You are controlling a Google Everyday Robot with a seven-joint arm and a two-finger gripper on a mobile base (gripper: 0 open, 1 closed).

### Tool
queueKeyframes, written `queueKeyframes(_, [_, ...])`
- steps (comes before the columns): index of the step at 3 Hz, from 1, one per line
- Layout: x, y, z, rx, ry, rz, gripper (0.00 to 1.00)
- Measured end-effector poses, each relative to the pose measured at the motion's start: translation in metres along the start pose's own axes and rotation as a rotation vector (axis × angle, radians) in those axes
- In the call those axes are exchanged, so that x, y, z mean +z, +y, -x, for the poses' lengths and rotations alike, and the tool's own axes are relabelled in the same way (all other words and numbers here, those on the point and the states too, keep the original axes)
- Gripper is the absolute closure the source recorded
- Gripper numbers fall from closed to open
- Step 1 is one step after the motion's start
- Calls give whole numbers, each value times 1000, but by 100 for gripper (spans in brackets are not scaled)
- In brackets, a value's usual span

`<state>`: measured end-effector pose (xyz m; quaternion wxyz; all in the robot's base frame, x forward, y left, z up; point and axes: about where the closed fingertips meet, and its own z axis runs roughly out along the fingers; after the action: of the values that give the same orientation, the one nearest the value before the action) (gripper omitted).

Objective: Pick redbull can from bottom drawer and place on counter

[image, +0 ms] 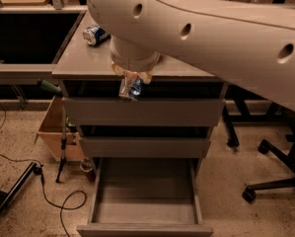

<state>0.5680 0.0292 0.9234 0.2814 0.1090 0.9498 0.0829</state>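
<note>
My gripper [130, 83] hangs from the big white arm and is shut on the redbull can [129, 89], a slim blue-and-silver can. It holds the can in the air in front of the counter's front edge, at the level of the top drawer gap. The counter [83, 63] is a smooth grey cabinet top. The bottom drawer [145, 201] is pulled open below and its grey floor is bare.
A wider dark-blue soda can [95, 34] lies on its side at the counter's back left. A cardboard box [53, 132] and cables sit on the floor at left. Office chair bases [273, 181] stand at right. The arm hides the counter's right part.
</note>
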Motion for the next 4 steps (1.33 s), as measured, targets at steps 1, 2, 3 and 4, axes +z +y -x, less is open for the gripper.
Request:
queueKeyframes(1, [14, 14, 15, 49, -10, 68, 100])
queueKeyframes(2, [37, 47, 49, 179, -23, 195, 100])
queueKeyframes(3, [58, 71, 88, 316, -30, 320, 100])
queueKeyframes(4, [75, 93, 121, 408, -14, 418, 100])
